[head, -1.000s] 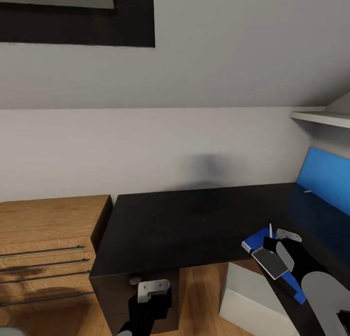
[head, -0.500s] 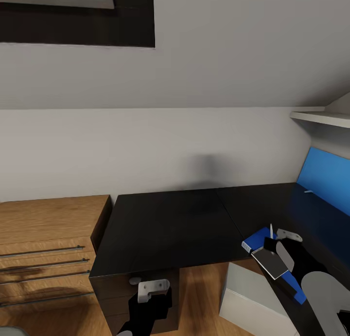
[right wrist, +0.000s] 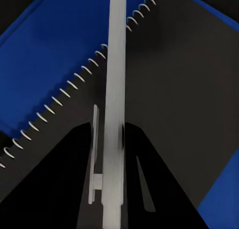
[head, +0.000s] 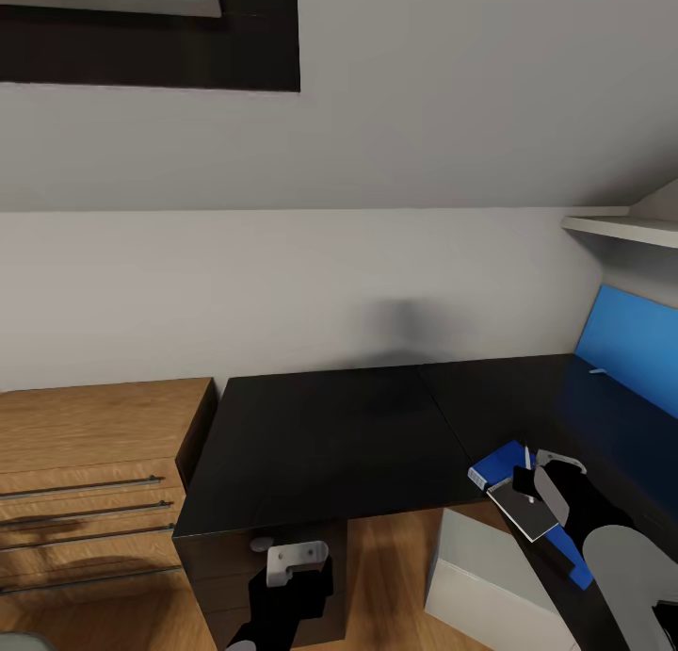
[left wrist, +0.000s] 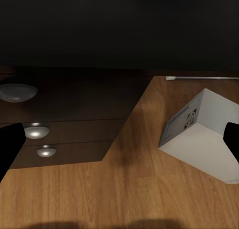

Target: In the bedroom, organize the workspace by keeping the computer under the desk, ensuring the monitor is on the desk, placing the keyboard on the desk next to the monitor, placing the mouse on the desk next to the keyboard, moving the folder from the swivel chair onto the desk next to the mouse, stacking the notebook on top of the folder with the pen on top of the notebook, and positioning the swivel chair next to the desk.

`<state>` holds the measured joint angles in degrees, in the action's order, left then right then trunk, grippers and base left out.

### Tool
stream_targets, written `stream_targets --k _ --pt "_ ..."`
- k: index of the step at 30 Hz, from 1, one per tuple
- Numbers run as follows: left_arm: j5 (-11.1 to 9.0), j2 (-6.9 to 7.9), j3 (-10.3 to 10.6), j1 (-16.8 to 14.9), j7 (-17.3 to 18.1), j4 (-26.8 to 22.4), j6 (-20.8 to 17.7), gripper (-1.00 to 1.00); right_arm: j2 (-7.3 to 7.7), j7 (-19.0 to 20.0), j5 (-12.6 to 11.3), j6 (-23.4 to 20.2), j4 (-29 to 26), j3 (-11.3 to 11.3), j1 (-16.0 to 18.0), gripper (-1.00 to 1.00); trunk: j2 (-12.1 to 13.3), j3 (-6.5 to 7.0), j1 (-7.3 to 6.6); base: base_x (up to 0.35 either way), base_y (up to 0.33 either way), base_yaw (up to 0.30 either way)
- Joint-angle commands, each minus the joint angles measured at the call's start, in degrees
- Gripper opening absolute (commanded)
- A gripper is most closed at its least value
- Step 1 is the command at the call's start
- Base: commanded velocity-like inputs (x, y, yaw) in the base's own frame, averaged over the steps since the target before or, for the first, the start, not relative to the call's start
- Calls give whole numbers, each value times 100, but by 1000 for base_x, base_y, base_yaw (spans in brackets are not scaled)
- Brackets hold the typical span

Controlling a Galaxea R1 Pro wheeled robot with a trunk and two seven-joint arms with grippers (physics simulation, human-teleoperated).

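Over the blue folder (head: 499,463), which lies on the desk (head: 330,434) at its near edge, my right jaws (head: 527,469) are clamped on the pen (right wrist: 114,89), a thin white stick with its tip slanting up and away from me. Beneath it the notebook (head: 529,510) rests on top of the folder; the right wrist view shows its spiral binding (right wrist: 74,84) running across the blue cover.

I judge the pen light, stiff and slippery, prone to roll once let go, so it should be set flat and low, well inside the notebook's rim. The notebook looks thin and easily nudged; any touch from me could slide it off the folder.

My left jaws (head: 297,559) hang below the desk's front edge with fingers (left wrist: 10,144) spread and nothing between them. They face the dark drawer pedestal (left wrist: 59,119); its three drawers are closed, so what they hold is hidden. Beside the pedestal, on the wood floor under the desk, stands the light grey computer (left wrist: 204,134). Left of the desk is a light wood cabinet (head: 94,463), its drawers also closed.
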<state>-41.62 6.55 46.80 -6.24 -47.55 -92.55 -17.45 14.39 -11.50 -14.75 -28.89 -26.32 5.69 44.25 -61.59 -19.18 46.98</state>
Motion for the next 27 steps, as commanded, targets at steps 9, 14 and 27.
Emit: stream_targets --k 9,14,27 --pt "-22 20 0 -9 -42 -9 -22 100 -13 -45 25 -35 -12 3 3 -100 -5 -7 1 -25 0 0" --pt "-22 21 3 -9 -44 -9 -22 100 -15 -45 37 -30 -11 3 3 -100 -5 -7 1 -160 0 0" --pt "-14 15 19 -9 -44 -17 -16 100 -23 -45 53 -20 -8 -6 3 -100 -85 -43 44 -12 0 0"
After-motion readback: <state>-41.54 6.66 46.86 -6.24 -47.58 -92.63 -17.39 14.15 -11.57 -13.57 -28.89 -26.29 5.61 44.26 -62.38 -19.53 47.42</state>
